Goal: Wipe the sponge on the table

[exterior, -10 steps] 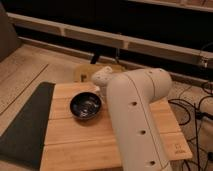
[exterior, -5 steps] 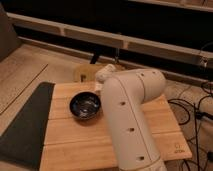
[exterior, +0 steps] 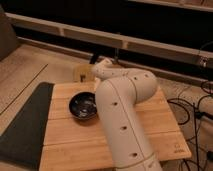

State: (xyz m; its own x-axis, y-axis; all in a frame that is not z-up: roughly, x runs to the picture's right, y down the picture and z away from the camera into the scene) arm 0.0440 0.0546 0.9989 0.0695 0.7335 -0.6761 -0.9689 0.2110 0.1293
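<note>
The gripper (exterior: pixel 98 71) sits at the tip of the white arm (exterior: pixel 122 120), in the upper middle of the frame, over the far edge of the wooden table (exterior: pixel 155 125). The rounded wrist covers most of it, so I cannot tell whether it is spread, pressed together or pinching anything. Just to its left in the picture lies a tan block. It stands beyond the table's far edge, and whether the gripper touches it cannot be made out.

A dark round bowl (exterior: pixel 82 106) stands upright on the table, left of centre, close beside the arm's thick lower link. Its inside is dark with a few pale glints (reflections, most likely), and I cannot tell whether anything lies in it.

A dark mat (exterior: pixel 25 125) runs down the left side of the frame along the table's edge. Black cables (exterior: pixel 196 107) trail over the floor at the right.

Compared with a second ago, the arm's lower link has swung towards the left of the frame, so its base now leaves the bottom edge nearer the middle. The wrist has crept a little towards the far edge. The elbow stays in the upper right part of the table area. The bowl and the tan block are where they were.
</note>
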